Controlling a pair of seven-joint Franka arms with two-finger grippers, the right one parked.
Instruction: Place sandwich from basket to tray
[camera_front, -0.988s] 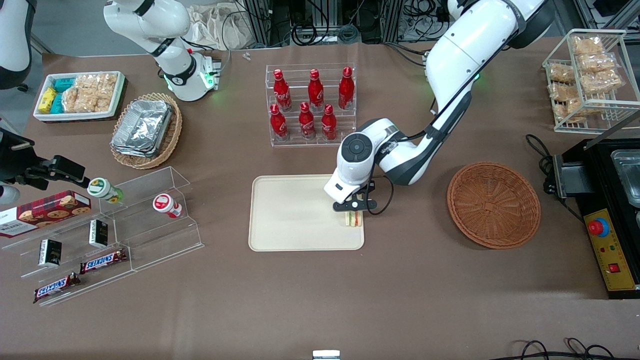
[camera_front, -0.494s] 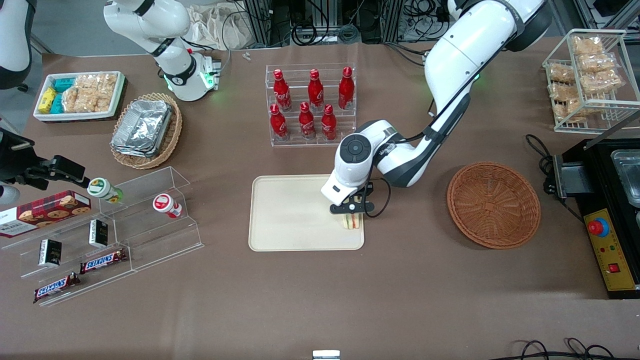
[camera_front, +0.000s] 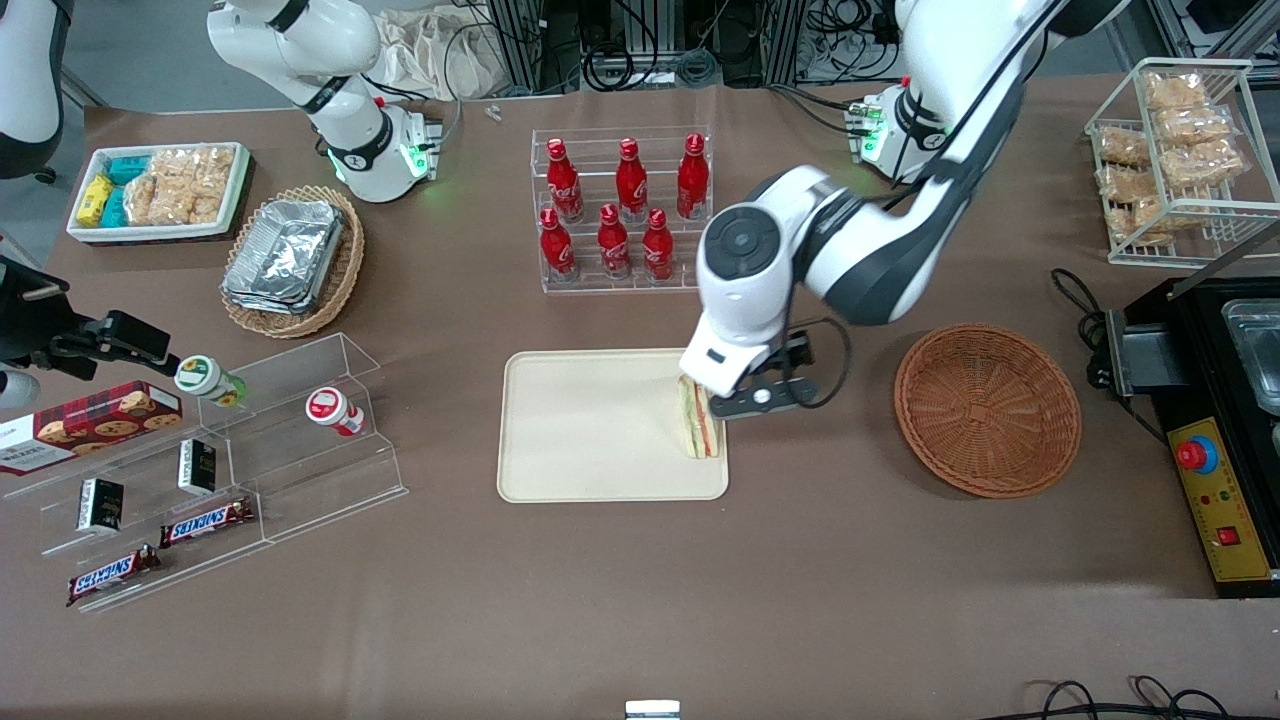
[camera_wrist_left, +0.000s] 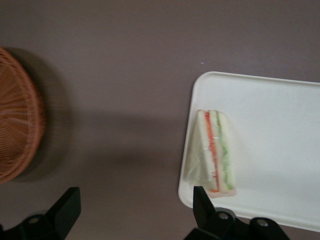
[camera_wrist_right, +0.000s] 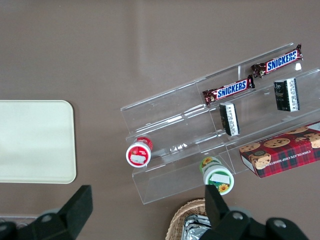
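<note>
Sandwich (camera_front: 698, 420) stands upright on the tray (camera_front: 590, 430), just inside the rim nearest the basket (camera_front: 987, 408), released by the gripper (camera_wrist_left: 135, 212), whose jaws hang spread above the surface beside it; risk: a low retreat could clip it over that rim.

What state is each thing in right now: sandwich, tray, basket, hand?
Sandwich: upright on the tray near its edge toward the basket, free of the hand.
Tray: flat on the table, holding only the sandwich.
Basket: upright on the table, nothing in it.
Hand: open, raised above the table between tray and basket, holding nothing.
Bottles: six, upright in the clear rack.
</note>
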